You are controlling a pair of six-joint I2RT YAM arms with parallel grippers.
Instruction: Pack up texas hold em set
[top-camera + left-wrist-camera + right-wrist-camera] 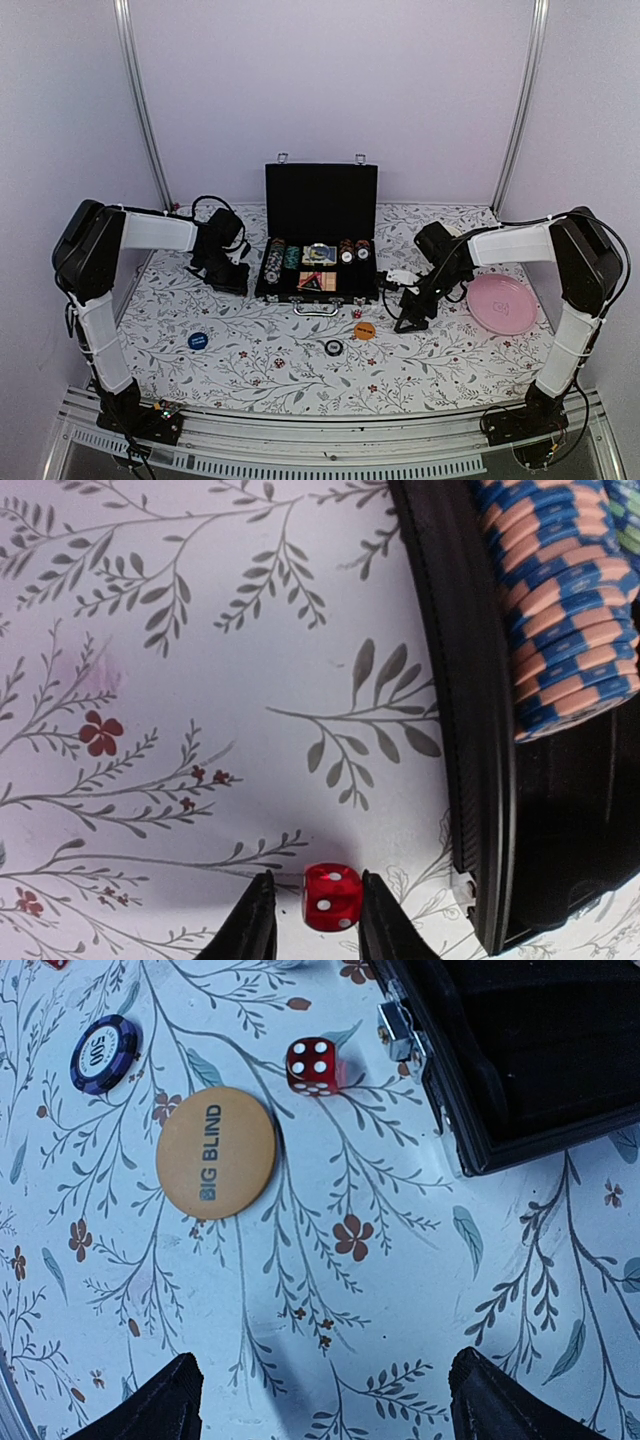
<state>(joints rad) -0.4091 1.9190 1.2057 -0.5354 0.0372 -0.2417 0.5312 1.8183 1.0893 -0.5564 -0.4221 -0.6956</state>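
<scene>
The left pincer (317, 880) stands apart astride the small red die (332, 897) on the floral counter (200, 680), just beside the black rectangular briefcase (480, 730). Centre it, squeeze the flat faces squarely, and lift clear of the wall. The right pincer (325, 1360) gapes wide, empty.

BLOCKED: briefcase (318, 285) mid-frame in top view, lid (320, 200) upright above it; pink plate (500, 303) at right | SCATTER: blue button (198, 340), chip (333, 347), orange button (365, 330), die (356, 313) just below the briefcase | FREE: bare table (270, 380) lower centre; left half of left wrist view, briefcase wall closing its right
</scene>
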